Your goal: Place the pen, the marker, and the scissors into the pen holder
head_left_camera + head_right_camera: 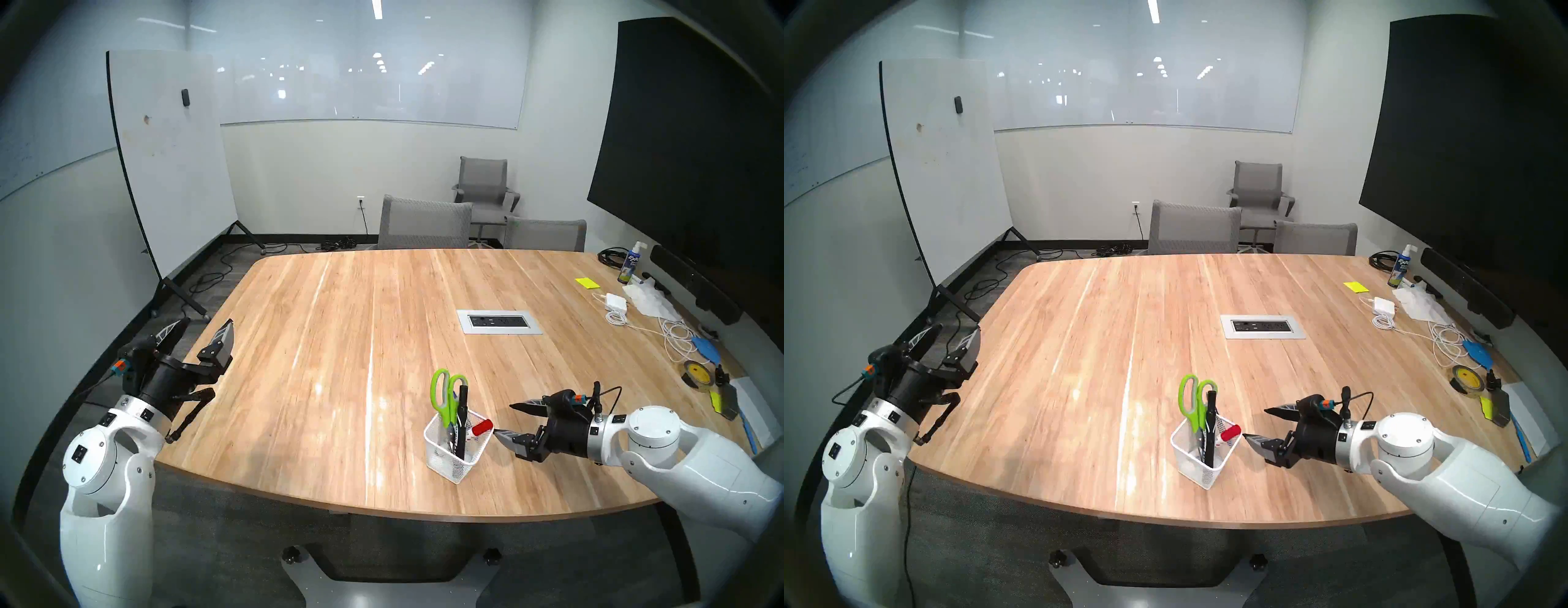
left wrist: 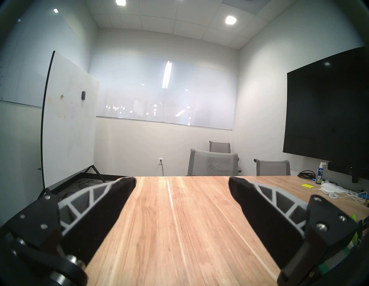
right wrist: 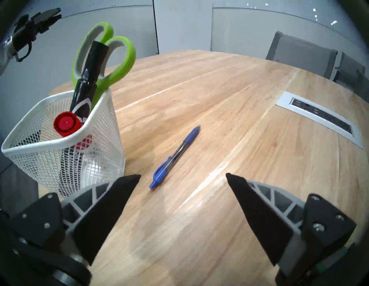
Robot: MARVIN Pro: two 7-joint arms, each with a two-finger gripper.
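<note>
Three items already stand in the white wire-mesh pen holder [image 3: 65, 151]: lime-green-handled scissors [image 3: 117, 60], a thick black marker [image 3: 89, 79] and a red-capped marker [image 3: 66, 123]. Just beside it, the slim blue ballpoint pen [image 3: 175, 155] lies flat on the wooden table [image 1: 318, 361]. Spread wide and empty, the right gripper [image 3: 182, 177] hangs low over the table, just short of the pen. At the table's left edge, the left gripper [image 2: 181, 183] is equally wide, holding nothing.

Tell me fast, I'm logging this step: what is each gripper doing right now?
Left gripper: open, holding nothing, off at the table's left edge.
Right gripper: open, holding nothing, just short of the pen beside the pen holder.
</note>
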